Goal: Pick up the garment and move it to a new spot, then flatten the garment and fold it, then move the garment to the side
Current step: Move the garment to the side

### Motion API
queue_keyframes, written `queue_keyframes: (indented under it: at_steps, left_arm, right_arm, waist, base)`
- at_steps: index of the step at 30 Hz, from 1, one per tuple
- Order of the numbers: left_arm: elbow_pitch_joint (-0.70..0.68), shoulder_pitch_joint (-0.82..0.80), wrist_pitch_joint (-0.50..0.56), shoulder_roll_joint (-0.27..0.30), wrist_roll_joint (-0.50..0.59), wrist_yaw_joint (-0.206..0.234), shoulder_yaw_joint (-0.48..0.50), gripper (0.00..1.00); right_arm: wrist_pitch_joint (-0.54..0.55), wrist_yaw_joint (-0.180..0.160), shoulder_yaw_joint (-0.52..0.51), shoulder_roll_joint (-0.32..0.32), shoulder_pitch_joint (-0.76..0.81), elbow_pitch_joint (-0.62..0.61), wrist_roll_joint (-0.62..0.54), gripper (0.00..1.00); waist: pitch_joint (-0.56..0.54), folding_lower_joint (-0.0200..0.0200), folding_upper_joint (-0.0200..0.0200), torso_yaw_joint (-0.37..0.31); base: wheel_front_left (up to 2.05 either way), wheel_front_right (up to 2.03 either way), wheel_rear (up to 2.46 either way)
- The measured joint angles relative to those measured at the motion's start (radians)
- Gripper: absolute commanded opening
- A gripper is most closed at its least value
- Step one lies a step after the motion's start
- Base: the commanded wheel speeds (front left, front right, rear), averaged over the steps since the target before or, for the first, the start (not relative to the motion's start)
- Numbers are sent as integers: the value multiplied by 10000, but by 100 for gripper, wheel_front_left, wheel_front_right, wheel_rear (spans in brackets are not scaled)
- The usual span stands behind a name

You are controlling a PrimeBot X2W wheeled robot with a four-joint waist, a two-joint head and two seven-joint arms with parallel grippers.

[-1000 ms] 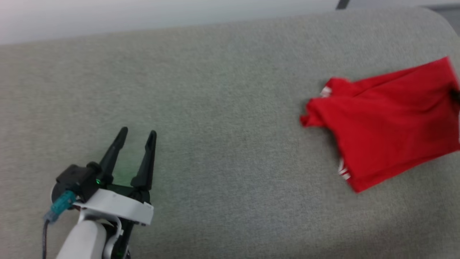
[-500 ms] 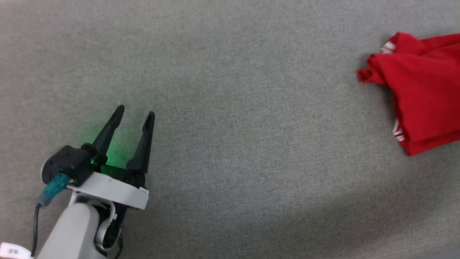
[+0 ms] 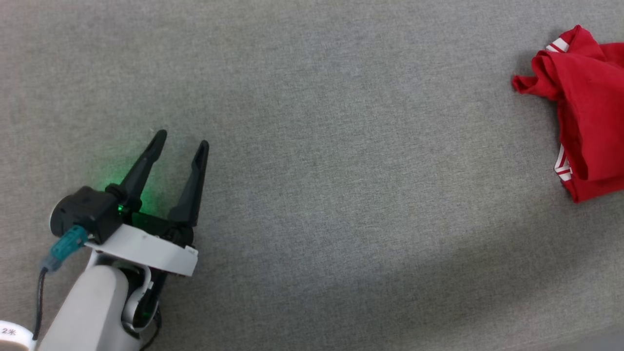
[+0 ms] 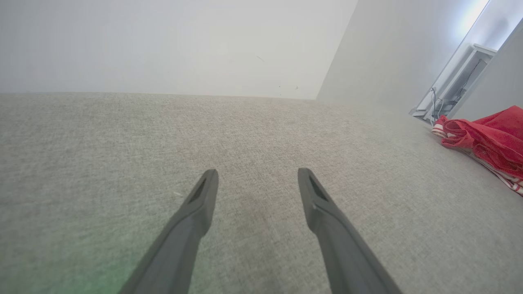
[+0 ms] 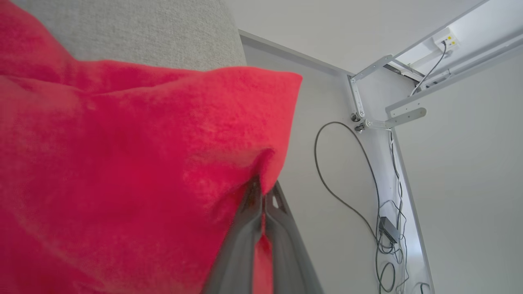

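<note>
The red garment (image 3: 587, 107) lies bunched at the right edge of the head view on the grey fabric surface (image 3: 341, 170), its red-white striped trim showing and its right part cut off by the frame. From the left wrist the garment (image 4: 488, 141) appears at the far right. My left gripper (image 3: 181, 139) rests low on the left, open, nothing between its fingers, far from the cloth. Seen from the right wrist, my right gripper (image 5: 263, 185) is shut on an edge of the garment (image 5: 122, 171), which hangs in folds over its fingers.
The grey surface (image 4: 245, 134) ends at a white wall (image 4: 163, 45) beyond the left gripper. Past the surface's edge on the right lie pale floor, a dark cable (image 5: 339, 171) and a white metal frame (image 5: 392, 114).
The head camera has tilted down, so the surface's far edge has left the view. The garment now sits further right and more bunched, drawn toward the right edge. The left gripper stays open.
</note>
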Motion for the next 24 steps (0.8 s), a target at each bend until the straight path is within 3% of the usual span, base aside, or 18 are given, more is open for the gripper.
queue_keyframes:
  at_steps: [1,2,4,6,15,24]
  left_arm:
    - [31,-17,-2,2,-21,0,-15,100]
    - [58,-28,-2,0,-48,0,-25,100]
    - [117,-29,-12,-4,-58,0,-40,100]
    - [188,-24,-13,-15,-59,0,-52,100]
    - [614,267,-111,-299,-169,2,-19,100]
    - [840,897,-148,-679,-219,6,232,100]
  right_arm:
    - [-38,0,-29,29,-38,92,-59,11]
    - [-105,0,-65,31,-86,173,-107,29]
    - [-238,0,-123,27,-163,299,-236,48]
    - [-313,0,-207,31,-189,410,-339,100]
    - [-744,0,-259,113,-301,575,-840,100]
    - [-1912,0,-330,431,331,370,-752,100]
  waist:
    - [-17,0,0,11]
    - [-42,0,0,23]
    - [-112,0,0,42]
    - [-209,0,0,54]
    - [-996,0,0,165]
    - [-2202,0,0,469]
  base:
    - [0,0,0]
    - [0,0,0]
    - [0,0,0]
    - [0,0,0]
    - [0,0,0]
    - [0,0,0]
